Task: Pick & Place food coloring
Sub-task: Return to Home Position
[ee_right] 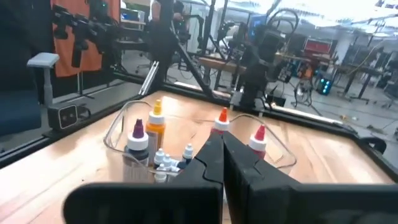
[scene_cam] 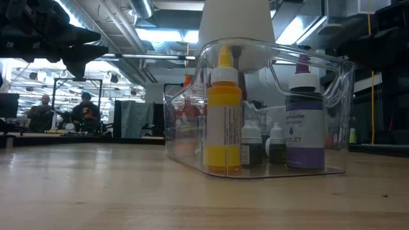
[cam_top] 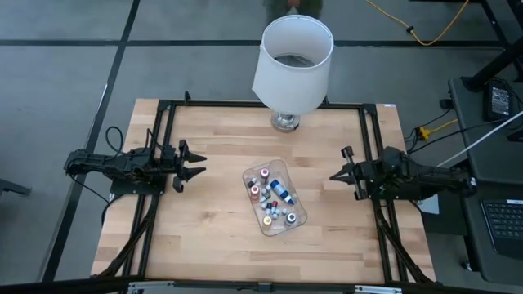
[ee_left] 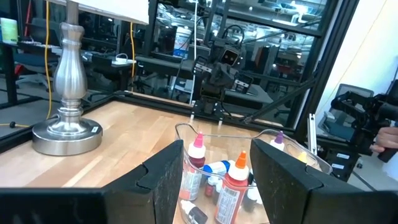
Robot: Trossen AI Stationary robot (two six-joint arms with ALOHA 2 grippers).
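Observation:
The food coloring bottles (cam_top: 274, 198) stand and lie inside a clear plastic tray (cam_top: 248, 175) at the middle of the wooden table. In the low view a yellow bottle (scene_cam: 224, 121) and a violet one (scene_cam: 305, 121) stand upright in the tray (scene_cam: 185, 121). My left gripper (cam_top: 198, 164) hovers level to the left of the tray, open, with nothing between its fingers (ee_left: 165, 180). My right gripper (cam_top: 332, 176) hovers level to the right of the tray, shut (ee_right: 221, 143) and holding nothing. Both point at the tray.
A large white lamp (cam_top: 292, 61) stands on its metal foot (ee_left: 67, 127) at the table's far edge, behind the tray. Black frame rails (cam_top: 167, 147) run along the table's sides. Bare wood lies around the tray on all sides.

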